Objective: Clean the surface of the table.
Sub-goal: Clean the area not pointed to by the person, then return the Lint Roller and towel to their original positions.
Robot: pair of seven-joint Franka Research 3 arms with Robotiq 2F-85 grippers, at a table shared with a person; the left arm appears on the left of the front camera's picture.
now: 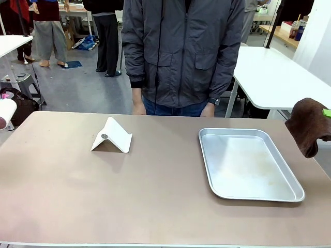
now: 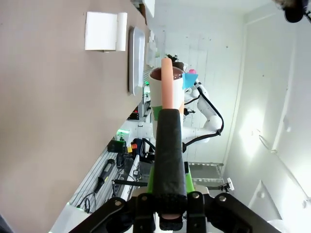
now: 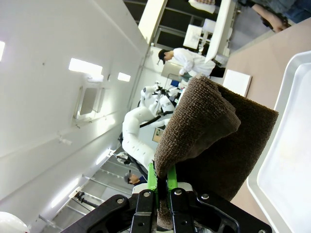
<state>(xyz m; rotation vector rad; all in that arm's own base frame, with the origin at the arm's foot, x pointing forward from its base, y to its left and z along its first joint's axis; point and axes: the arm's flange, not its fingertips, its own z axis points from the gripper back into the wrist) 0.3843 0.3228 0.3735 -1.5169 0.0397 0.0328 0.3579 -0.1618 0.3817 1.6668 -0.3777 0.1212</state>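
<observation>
front view: large rectangular brownish-tan matte table (image 1: 155,201) fills the lower half of frame, edge to edge. on it a white folded tent-shaped stand (image 1: 115,135) left of centre and a silver metal tray (image 1: 252,131) right of centre, well apart. faint yellowish smears on the tray floor. a person in a grey jacket (image 1: 181,51) stands at the far edge, top centre, both hands down by the table edge.

at the right edge of frame a dark brown terry cloth (image 1: 309,126) hangs over the table's right border, near the tray but apart from it, with a green pad at its upper right. at mid-left edge the white cylinder of a roller (image 1: 6,112) pokes in, pink at its lower end, beyond the table's left corner.

the left wrist view adds the grip. left gripper (image 2: 169,170) is clamped on the roller's black textured handle, green pads on either side. a salmon-pink stem runs up to the white roll at frame centre. the table runs sideways down the left of frame, stand at upper left, tray edge-on beside it.

the right wrist view adds the other grip. right gripper (image 3: 160,182) has its green pads pinched tight on the brown cloth, which folds over and drapes to the right. tray corner at lower right, table and stand at upper right.
</observation>
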